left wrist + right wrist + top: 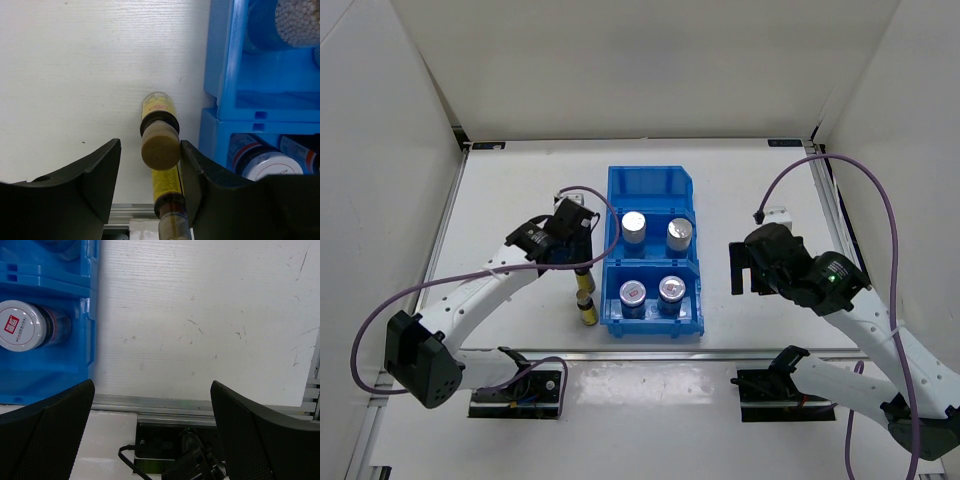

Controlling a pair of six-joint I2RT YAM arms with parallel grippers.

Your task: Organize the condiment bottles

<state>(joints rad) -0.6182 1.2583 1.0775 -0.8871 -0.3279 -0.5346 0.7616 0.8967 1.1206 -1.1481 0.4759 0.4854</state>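
Fingers (95,175) of the left pincer (150,150) stand spread over the bench (75,75), pinching nothing. Between them sits the brown cap of the first condiment bottle (159,112). It is close against the right-hand finger, though I cannot tell if they touch, and there is an open gap on the other side. Its yellow body runs away from the pincer. Just behind it, back under the pincer toward the metal rail (120,212), is the second condiment bottle (167,184), partly hidden by that same finger. Both bottles are on the bench outside the blue bin (225,130), which lies just off the pincer's right side. A silver-lidded jar (265,167) shows in the bin's nearest compartment. From above, two compartments hold two such jars each.

Across the bin, the right pincer (152,390) is also spread wide with only bare bench between its fingers. The bin wall and one jar are off to its left.
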